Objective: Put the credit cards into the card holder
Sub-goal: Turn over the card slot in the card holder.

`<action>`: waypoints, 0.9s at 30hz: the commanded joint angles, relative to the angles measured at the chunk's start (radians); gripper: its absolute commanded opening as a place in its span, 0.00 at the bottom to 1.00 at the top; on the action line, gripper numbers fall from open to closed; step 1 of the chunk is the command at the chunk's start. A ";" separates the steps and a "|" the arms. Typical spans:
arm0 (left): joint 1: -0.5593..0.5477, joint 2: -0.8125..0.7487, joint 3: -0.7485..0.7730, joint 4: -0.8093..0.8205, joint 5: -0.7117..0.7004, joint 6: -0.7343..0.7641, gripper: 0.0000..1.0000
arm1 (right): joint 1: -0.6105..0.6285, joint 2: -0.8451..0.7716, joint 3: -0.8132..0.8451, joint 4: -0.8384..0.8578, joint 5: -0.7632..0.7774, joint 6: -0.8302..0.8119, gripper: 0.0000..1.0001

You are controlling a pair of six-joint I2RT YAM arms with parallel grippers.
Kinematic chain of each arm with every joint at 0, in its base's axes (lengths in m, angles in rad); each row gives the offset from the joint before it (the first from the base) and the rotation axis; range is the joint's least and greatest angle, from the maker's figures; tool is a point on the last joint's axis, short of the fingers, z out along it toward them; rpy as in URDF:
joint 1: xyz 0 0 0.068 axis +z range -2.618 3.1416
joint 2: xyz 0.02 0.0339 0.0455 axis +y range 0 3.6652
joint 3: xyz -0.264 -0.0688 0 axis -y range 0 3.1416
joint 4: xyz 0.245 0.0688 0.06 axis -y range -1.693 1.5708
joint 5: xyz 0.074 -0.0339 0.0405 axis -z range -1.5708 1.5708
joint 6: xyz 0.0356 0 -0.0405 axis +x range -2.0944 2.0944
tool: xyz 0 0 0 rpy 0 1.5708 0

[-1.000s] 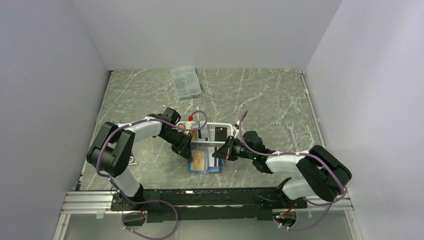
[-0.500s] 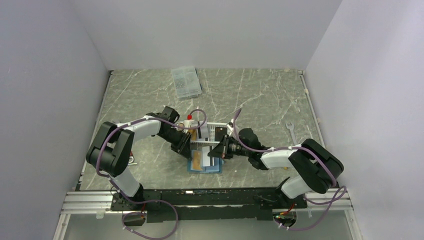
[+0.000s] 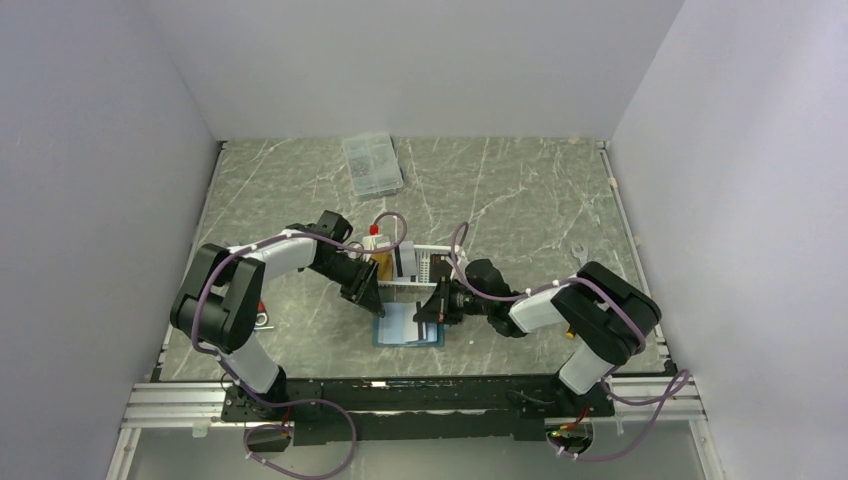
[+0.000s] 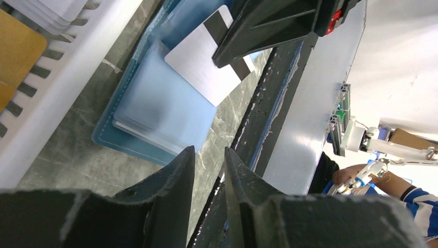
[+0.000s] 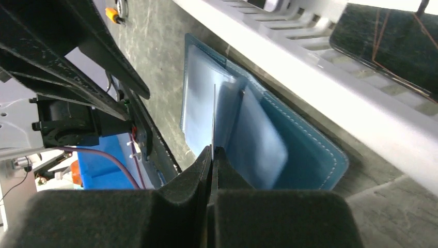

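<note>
Overhead view of a marbled table with two robot arms reaching toward each other. Between them lies the card holder (image 3: 405,328), open flat and teal-blue. It sits just off the near side of a white slatted basket (image 3: 428,256).

The right gripper (image 3: 432,305) sits just right of the holder. Its jaws are clamped on one long edge of a grey striped card (image 4: 201,70). The card's short axis runs left from the jaws, out over the holder's pale blue pockets.

From the right wrist, the card appears edge-on, a thin line standing straight ahead of the fingertips (image 5: 202,164). Its free edge seems to meet the pocket mouths, but I cannot tell whether it has entered a slot. The pocket therefore lies left of the jaws, across the card's width, and the right arm is the one placed to push.

The left gripper (image 4: 206,155) hovers by the holder's far-left corner. Its jaws are nearly together, with a slim gap and nothing between them.

A yellow-gold card (image 4: 15,49) and a black card (image 5: 385,46) lie in the basket.
</note>
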 commanded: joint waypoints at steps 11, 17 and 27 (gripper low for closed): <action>-0.101 0.000 0.035 0.024 -0.277 0.005 0.30 | 0.002 0.014 0.003 0.032 -0.002 -0.014 0.00; -0.107 0.034 0.048 0.006 -0.272 -0.012 0.35 | -0.007 -0.024 -0.059 0.034 0.006 -0.003 0.00; -0.149 0.086 0.055 0.015 -0.316 -0.017 0.31 | -0.020 -0.005 -0.101 0.095 -0.021 0.021 0.00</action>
